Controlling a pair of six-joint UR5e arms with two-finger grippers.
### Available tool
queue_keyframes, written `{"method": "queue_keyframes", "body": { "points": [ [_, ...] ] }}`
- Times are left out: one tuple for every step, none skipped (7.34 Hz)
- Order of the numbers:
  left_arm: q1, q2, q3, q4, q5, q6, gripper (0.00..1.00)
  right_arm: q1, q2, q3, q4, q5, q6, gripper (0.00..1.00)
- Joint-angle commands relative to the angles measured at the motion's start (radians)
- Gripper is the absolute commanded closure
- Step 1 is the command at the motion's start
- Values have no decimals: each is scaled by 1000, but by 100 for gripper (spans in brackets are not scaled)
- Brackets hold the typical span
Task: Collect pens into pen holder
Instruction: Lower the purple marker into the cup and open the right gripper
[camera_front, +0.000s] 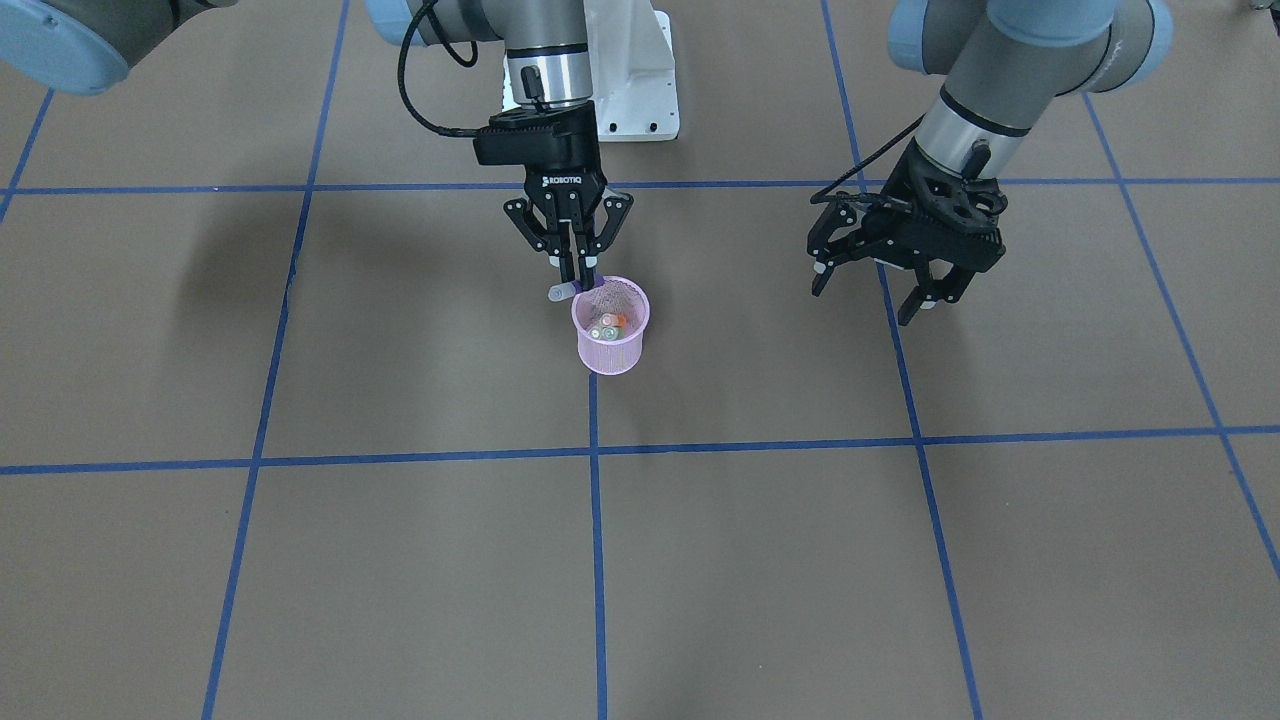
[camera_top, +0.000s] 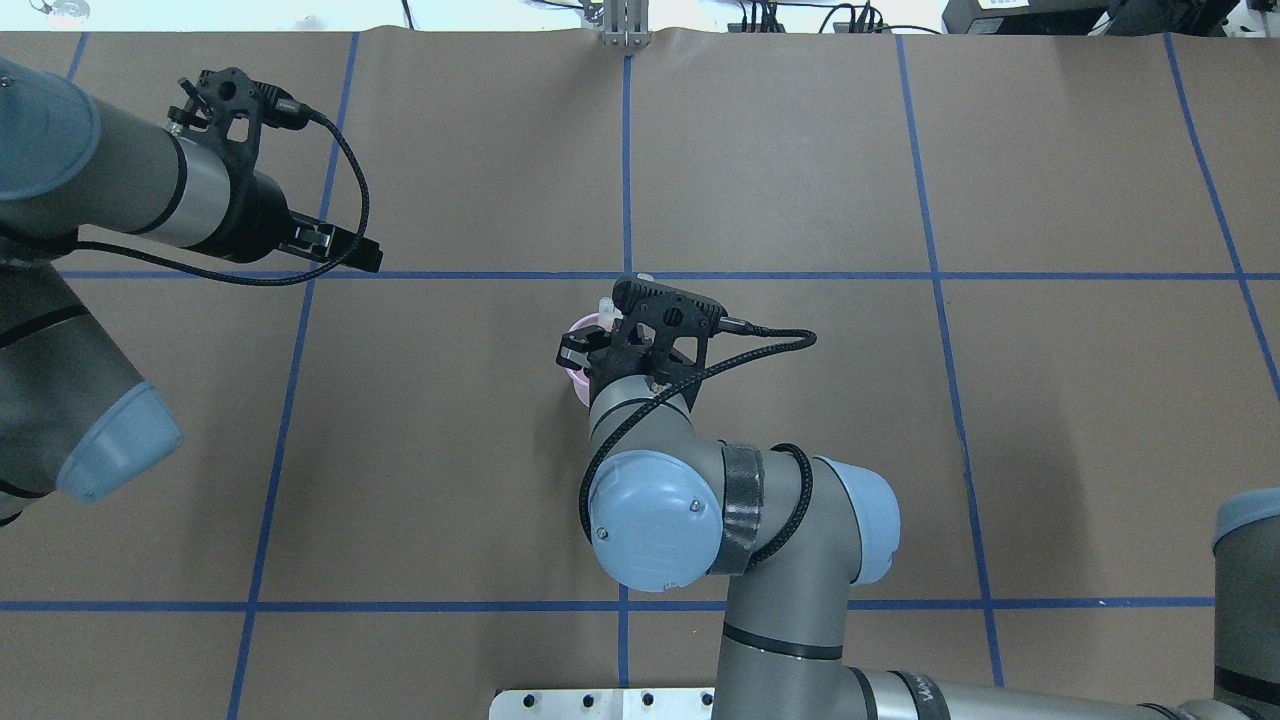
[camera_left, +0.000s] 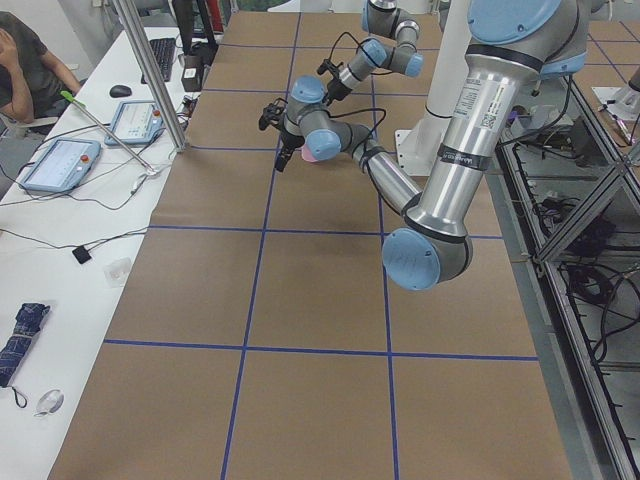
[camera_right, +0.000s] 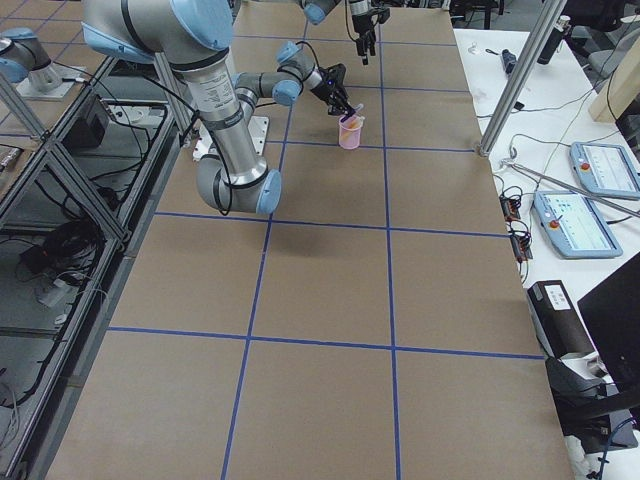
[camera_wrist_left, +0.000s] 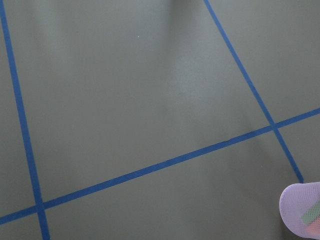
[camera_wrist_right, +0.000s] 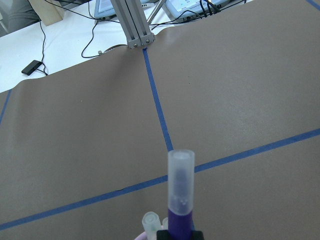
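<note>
The purple pen with a pale translucent cap (camera_wrist_right: 180, 200) points to 12 o'clock in the right wrist view, its long axis tilted. It is clamped in the right gripper (camera_front: 578, 278), whose arm slants down at the 10 o'clock rim of the pink wire-mesh pen holder (camera_front: 612, 348) mid-desk (camera_front: 400, 560). The left gripper (camera_front: 866, 300), angled downward, hovers spread wide at the holder's 3 o'clock.

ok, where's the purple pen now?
Front view, centre: the purple pen is clamped in the right gripper, just over the holder at its rim.

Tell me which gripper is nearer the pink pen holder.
Right. The right gripper hangs at the pen holder rim, shut on the purple pen; the left gripper hovers open, well off to the side.
</note>
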Motion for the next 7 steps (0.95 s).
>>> {"method": "queue_keyframes", "body": {
  "points": [
    [0, 2, 12, 0, 0, 16, 1, -12, 5, -41, 21, -31, -9, 100],
    [0, 0, 12, 0, 0, 18, 1, -11, 8, -44, 24, -31, -10, 45],
    [0, 0, 13, 0, 0, 18, 1, -9, 8, -44, 19, -32, -9, 0],
    [0, 0, 13, 0, 0, 18, 1, -8, 3, -42, 25, -29, -12, 0],
    [-1, 0, 15, 0, 0, 19, 1, 7, -1, -15, 30, -14, -23, 0],
    [-25, 3, 16, 7, -6, 67, 2, 30, -64, 63, 30, 44, -61, 0],
    [-56, 66, 13, 5, -12, 157, 2, 69, -164, 144, 33, 110, -91, 0]
  ]
}}
